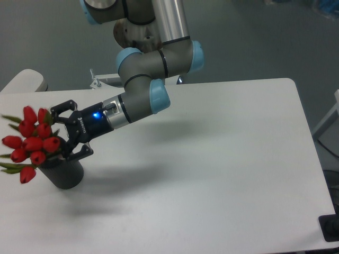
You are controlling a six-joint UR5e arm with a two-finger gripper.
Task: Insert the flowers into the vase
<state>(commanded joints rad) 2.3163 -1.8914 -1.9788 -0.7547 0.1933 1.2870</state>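
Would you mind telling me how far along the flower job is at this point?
Nearly finished, it seems. Done: the tulip bunch sits in the dark grey vase, buds leaning out to the left above its rim. In hand: the gripper is beside the bunch with its fingers spread, so it appears to have let go. Left: backing the arm away without knocking the flowers, and seeing whether they stay put.

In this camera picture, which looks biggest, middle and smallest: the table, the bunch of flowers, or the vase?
Largest to smallest, as they look here:
1. The table, by far.
2. The flowers.
3. The vase, though the flowers cover its top, so these two look close and I would not rank them firmly.
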